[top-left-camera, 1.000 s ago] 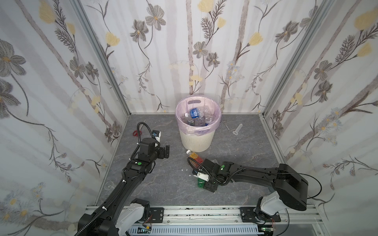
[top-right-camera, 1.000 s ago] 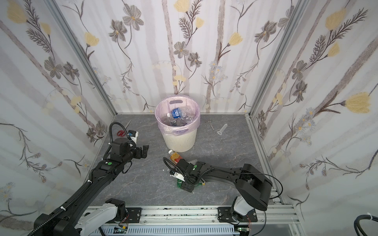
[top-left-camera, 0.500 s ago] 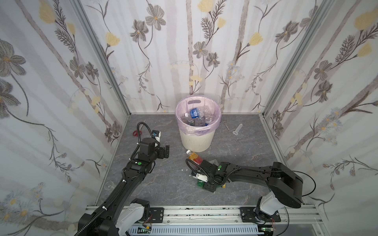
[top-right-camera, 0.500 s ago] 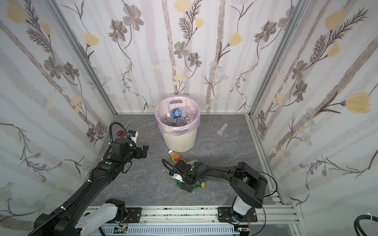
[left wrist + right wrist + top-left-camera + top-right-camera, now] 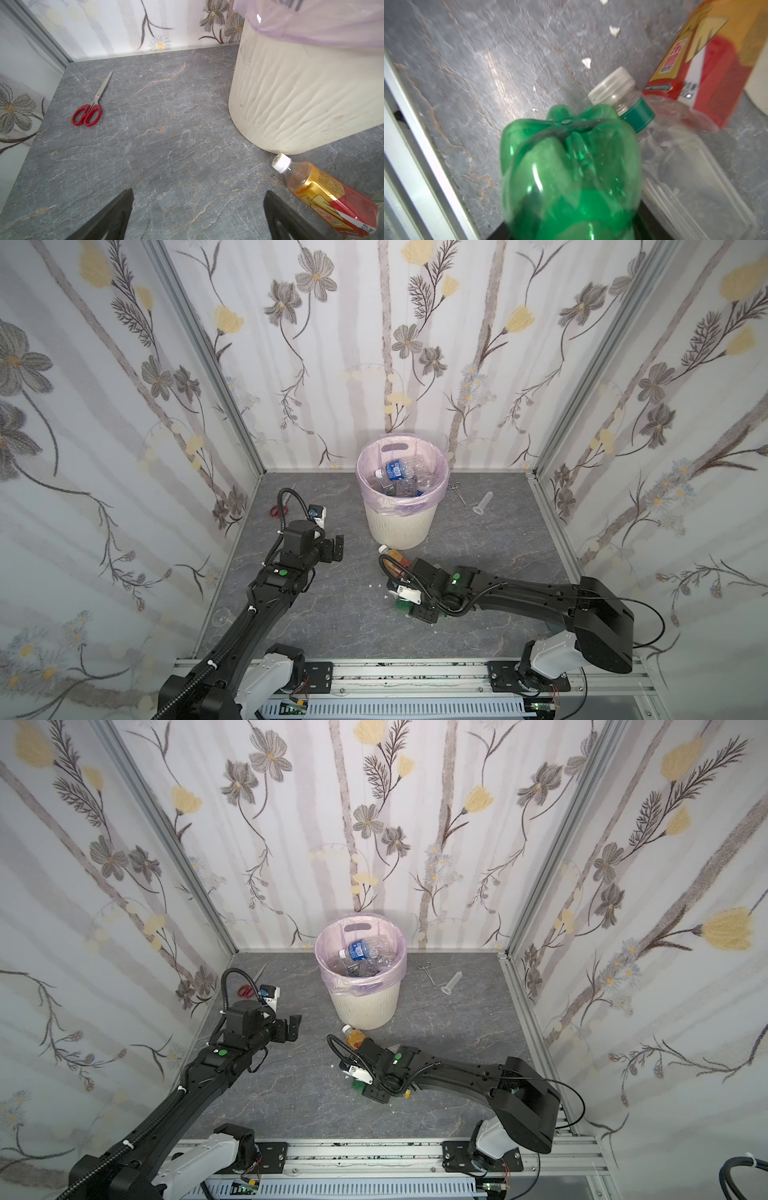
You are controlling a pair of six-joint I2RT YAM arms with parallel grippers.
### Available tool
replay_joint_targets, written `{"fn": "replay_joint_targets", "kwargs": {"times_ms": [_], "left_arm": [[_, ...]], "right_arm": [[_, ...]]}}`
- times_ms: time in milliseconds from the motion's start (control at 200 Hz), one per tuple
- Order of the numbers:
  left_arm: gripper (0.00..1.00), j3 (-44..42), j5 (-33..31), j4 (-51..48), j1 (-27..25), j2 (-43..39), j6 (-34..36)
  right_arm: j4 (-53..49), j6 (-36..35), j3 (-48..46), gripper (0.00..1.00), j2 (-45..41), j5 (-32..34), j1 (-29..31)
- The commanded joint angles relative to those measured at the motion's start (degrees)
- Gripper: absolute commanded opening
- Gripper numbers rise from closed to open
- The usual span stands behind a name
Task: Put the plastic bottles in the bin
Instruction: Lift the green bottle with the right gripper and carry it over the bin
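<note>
At six o'clock from the bin (image 5: pixel 399 526), the right gripper (image 5: pixel 406 600) is clamping a green bottle (image 5: pixel 571 176). At eight o'clock, the left gripper (image 5: pixel 198 191) is hovering, jaws gaping wide.

Bottles (image 5: pixel 397 471) inside bin (image 5: pixel 399 527), scissors (image 5: pixel 96 101) left, tube (image 5: pixel 483 504) right, another bottle (image 5: pixel 324 193) before it.

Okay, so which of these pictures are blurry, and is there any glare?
Right wrist view: motion-blurred, the green bottle smeared, a bright glare patch on the floor. Left wrist view: sharp, scissors and orange bottle crisp. Both top views: sharp and evenly lit, the bin clear.
</note>
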Motion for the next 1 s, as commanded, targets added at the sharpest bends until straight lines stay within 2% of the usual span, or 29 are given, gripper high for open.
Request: {"fn": "replay_joint_targets", "kwargs": {"times_ms": [0,240,455,735,1000], "left_arm": [[1.00,-0.01,-1.06,1.41,0.09,-0.11,-0.05],[1.00,0.11,-1.24,1.50,0.18,-0.17,-0.05],[1.00,0.00,-1.36,1.50,0.35,-0.54,0.06],[1.00,-0.03,-1.98,1.50,0.61,-1.05,0.39],[1.00,-0.07,-1.95,1.50,0.88,-1.53,0.24]], "right_arm": [[0.44,-0.05,2.40,0.55,-3.66,-2.09,0.07],[3.34,1.77,9.96,0.54,-11.16,-8.67,-2.95],[16.55,5.06,12.02,0.53,-18.80,-17.30,-11.36],[30.59,8.79,18.70,0.51,-15.83,-19.48,-21.44],[39.23,12.86,26.19,0.50,-7.68,-17.72,-24.90]]}}
